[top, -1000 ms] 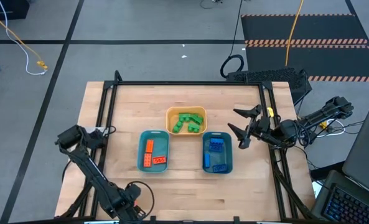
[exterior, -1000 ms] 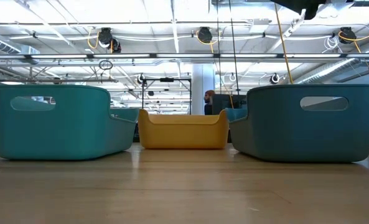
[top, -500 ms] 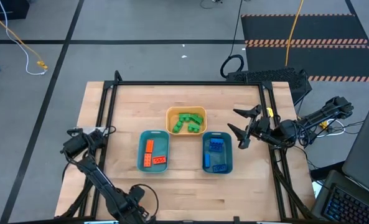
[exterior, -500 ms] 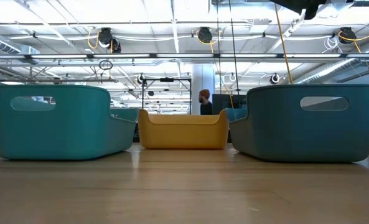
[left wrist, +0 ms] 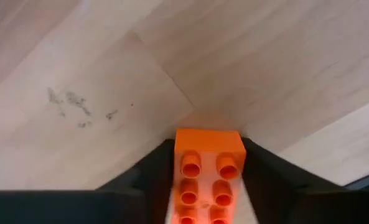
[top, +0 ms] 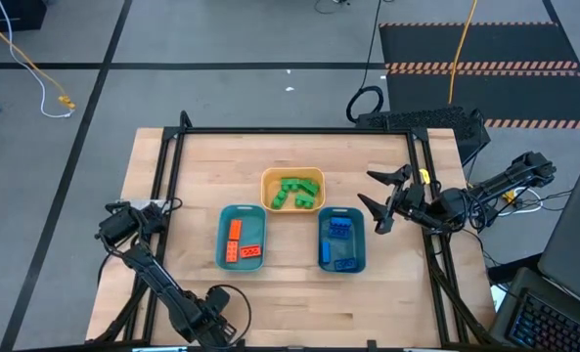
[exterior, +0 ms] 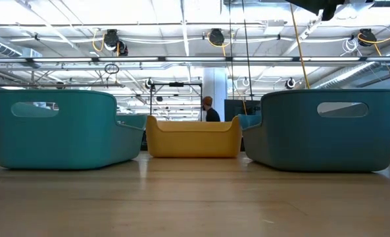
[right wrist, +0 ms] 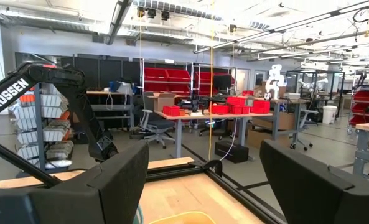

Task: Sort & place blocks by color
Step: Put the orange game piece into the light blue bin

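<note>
The left wrist view shows my left gripper (left wrist: 208,155) shut on an orange studded block (left wrist: 208,171) close above the wood. In the high view that gripper (top: 164,206) is at the table's near edge, in front of the left teal bin. Orange blocks (top: 241,242) lie in the left teal bin (top: 223,220). Green blocks (top: 295,191) lie in the yellow bin (top: 268,179). Blue blocks (top: 340,240) lie in the right teal bin (top: 358,217). My right gripper (top: 366,190) hangs open beside the right teal bin, at the table's right edge. My left gripper pinches the orange block by its two long sides (left wrist: 179,168) between both fingers (left wrist: 148,177). The block's studded face is turned to the wrist camera, and its free end (left wrist: 209,138) sticks out past the fingertips toward the table. Whether that end touches the wood, I cannot tell.
The three bins stand close together in the table's middle; in the low view they are the left teal bin (exterior: 56,128), the yellow bin (exterior: 193,137) and the right teal bin (exterior: 326,128). A black frame rail (top: 290,130) runs around the table. Bare wood (top: 299,303) lies at the near side. A person (exterior: 209,109) walks far behind.
My left gripper has shifted a little away from the table's near edge and slightly to the right. The right arm has kept still. The person in the room behind has walked to the left.
</note>
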Controlling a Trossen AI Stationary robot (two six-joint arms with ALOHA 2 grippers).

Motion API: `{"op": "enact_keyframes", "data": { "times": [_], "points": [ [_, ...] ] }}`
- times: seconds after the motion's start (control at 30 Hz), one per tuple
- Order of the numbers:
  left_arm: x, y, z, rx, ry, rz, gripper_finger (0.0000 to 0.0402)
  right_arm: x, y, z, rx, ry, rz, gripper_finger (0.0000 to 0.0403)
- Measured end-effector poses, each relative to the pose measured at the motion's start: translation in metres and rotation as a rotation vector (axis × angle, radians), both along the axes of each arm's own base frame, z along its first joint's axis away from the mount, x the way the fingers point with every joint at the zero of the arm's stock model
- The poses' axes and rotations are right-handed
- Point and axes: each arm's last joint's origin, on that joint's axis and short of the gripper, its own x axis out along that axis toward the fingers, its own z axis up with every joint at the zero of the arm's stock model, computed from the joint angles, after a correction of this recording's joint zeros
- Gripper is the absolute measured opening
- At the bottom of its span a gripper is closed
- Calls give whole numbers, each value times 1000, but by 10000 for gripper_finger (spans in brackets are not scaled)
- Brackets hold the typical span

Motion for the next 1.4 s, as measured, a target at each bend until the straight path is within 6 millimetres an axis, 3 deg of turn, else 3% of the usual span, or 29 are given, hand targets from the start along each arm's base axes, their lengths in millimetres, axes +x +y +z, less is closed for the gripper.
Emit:
{"op": "enact_keyframes", "data": {
  "times": [0.07,0.23,0.37,0.63,0.9,1.07,1.4],
  "points": [
    [2,1,-1,-12,-2,-34,138,0,0,0,-5,2,-1,299],
    [12,10,3,-95,56,-118,138,0,0,0,-21,7,-6,299],
    [20,30,15,-66,52,-128,138,0,0,0,-21,6,-6,299],
    [26,73,80,-60,-112,-98,138,0,0,0,-39,15,-12,299],
    [26,137,137,183,-392,-23,138,-1,0,2,-41,4,-17,299],
    [41,176,143,296,-422,-11,138,0,0,2,-40,4,-16,299],
    [64,242,134,383,-371,-28,138,0,0,1,-40,6,-16,299]
  ]
}}
